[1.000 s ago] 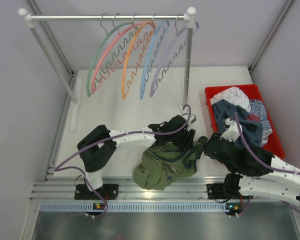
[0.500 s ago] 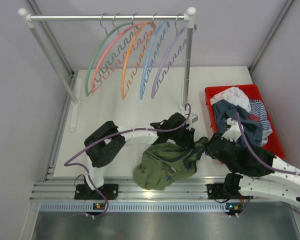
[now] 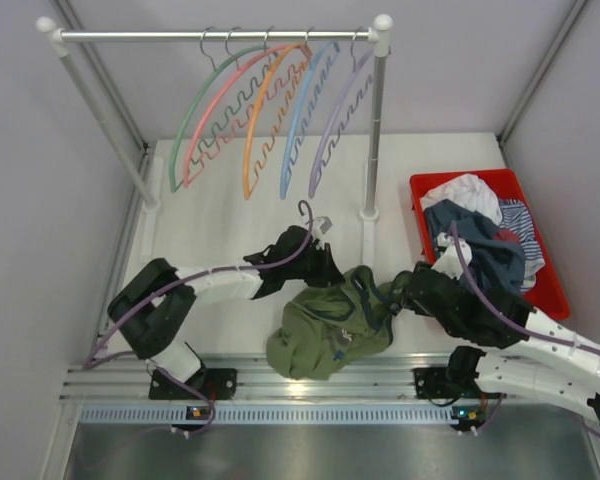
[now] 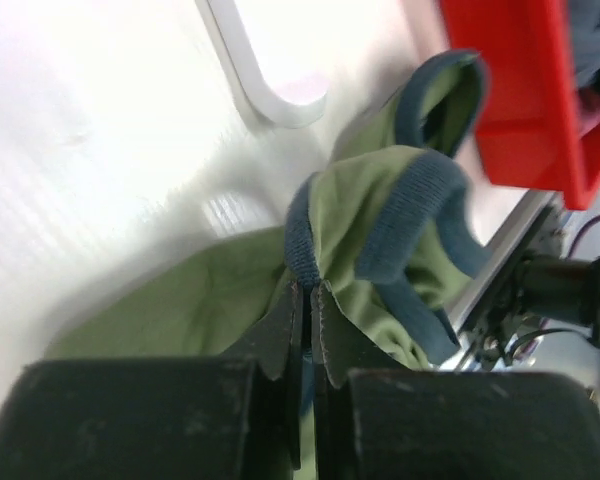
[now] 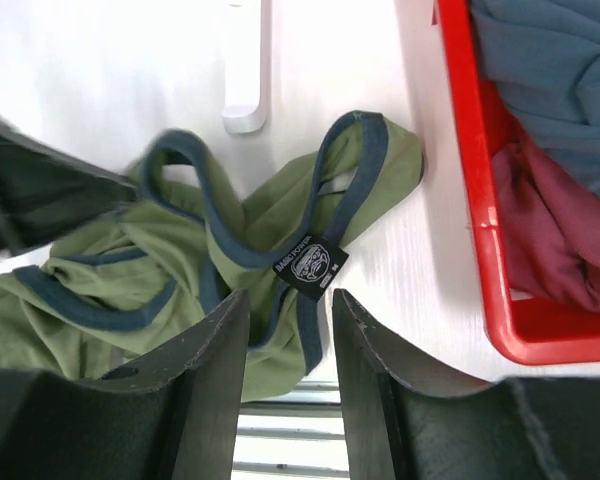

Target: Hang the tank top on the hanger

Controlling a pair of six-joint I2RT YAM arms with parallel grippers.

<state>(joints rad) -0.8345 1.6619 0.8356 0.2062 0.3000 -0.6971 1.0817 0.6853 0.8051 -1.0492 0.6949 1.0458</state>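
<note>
Left pincer (image 4: 308,300): clenched on a navy-trimmed fold of the tank top (image 3: 320,335), with the cloth drawn into a peak at its tips.
Right pincer (image 5: 288,310): released, jaws spread, hovering over the tank top's neck label (image 5: 310,266). It appears to grip nothing.
Tank top: bunched on the worktop (image 3: 230,215) at the near edge, between the two arms.
Hanger (image 3: 176,150): on the rail (image 3: 220,35) at the back left, leftmost of the five there.
Hanger's axis: hook at the rail, arc sweeping down and leftward in the top view.
Bearing: from the left pincer the hanger lies away and to the left, well apart, across bare worktop.
Nearer arm: the left, by judgement, since it is on the hanger's side and already holds cloth.
Bin (image 3: 420,182): red, at the right of the worktop, with one strap loop of the tank top lying near its wall.
Bin's contents: a white cloth (image 3: 465,190), a dark blue garment (image 3: 480,250), a striped piece and a maroon piece. The tank top is outside it.
</note>
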